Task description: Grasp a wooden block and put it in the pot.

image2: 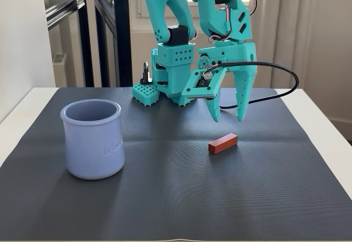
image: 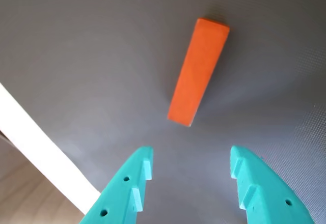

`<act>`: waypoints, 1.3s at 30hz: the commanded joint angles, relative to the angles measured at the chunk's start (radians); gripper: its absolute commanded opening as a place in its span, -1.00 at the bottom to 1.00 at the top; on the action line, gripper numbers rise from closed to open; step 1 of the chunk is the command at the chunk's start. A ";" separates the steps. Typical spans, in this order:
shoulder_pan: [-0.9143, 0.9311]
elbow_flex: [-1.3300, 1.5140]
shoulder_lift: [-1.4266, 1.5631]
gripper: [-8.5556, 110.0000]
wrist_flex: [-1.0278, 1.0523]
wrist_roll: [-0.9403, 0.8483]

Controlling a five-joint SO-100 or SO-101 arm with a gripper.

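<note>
The wooden block point(image2: 223, 143) is a small reddish-brown bar lying flat on the dark mat, right of centre in the fixed view. In the wrist view it point(image: 198, 71) shows as an orange bar lying ahead of the jaws. My teal gripper point(image2: 229, 118) hangs open just above and behind the block, fingers pointing down, holding nothing. In the wrist view the gripper point(image: 191, 163) has its two fingertips spread wide below the block. The lavender-blue pot point(image2: 91, 139) stands upright on the mat at the left, empty as far as I see.
The dark ribbed mat point(image2: 181, 198) covers a white table point(image2: 316, 110). The arm's teal base point(image2: 165, 71) stands at the mat's back edge, with a black cable point(image2: 286, 74) looping to the right. The mat's edge and white table point(image: 41, 152) show at the wrist view's left.
</note>
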 commanded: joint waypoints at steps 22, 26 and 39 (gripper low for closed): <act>0.101 -0.273 -0.394 -0.56 -0.012 0.012; 0.103 -0.273 -0.414 -0.56 -0.012 0.012; 0.095 -0.264 -0.428 -0.81 -0.012 0.002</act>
